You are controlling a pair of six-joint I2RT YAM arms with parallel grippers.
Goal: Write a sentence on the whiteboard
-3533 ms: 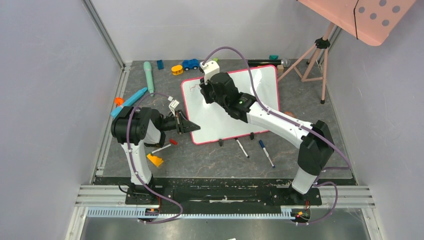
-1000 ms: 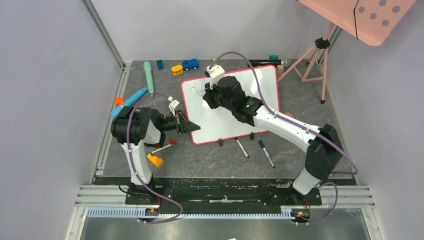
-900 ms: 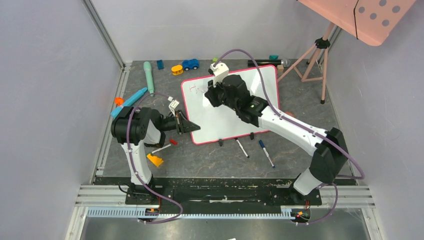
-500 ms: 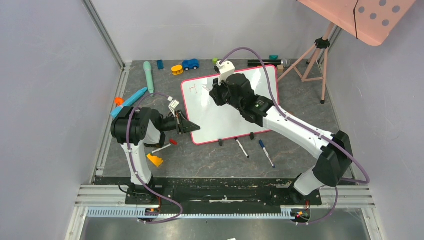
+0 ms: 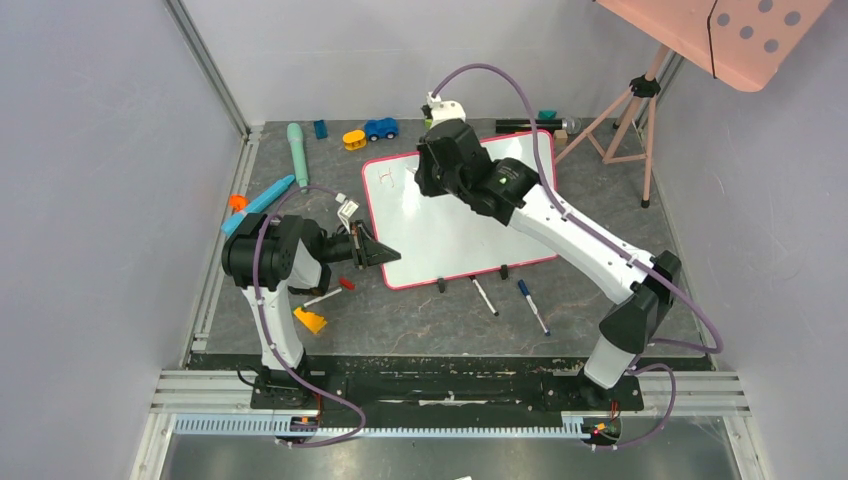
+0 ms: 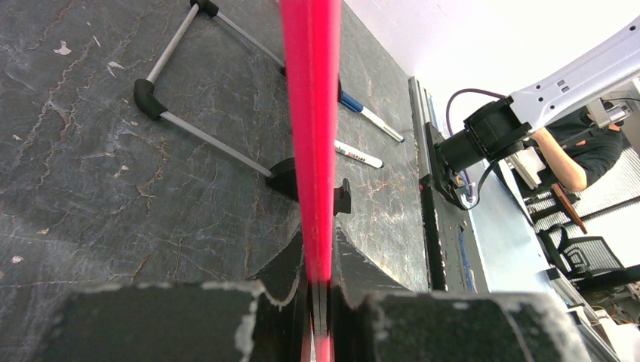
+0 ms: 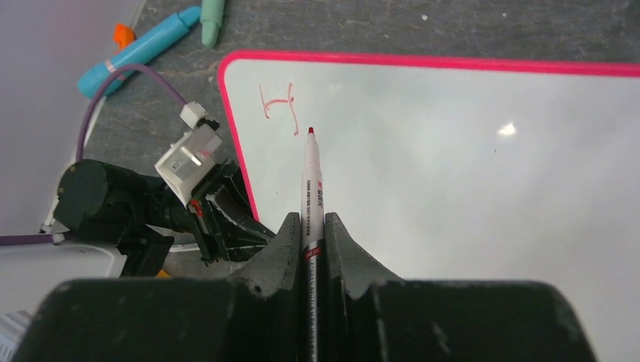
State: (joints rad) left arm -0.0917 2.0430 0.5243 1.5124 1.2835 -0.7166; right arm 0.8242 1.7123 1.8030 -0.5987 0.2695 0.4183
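Left fingers point(image 6: 317, 260) stay pinched on the red frame of the whiteboard point(image 5: 436, 240), propped mid-surface. Right fingers point(image 7: 312, 226), clamped on the red marker point(image 7: 310, 181), have shifted rightward. Only a red "H" of the sentence point(image 7: 278, 99) is done; next letter pending.
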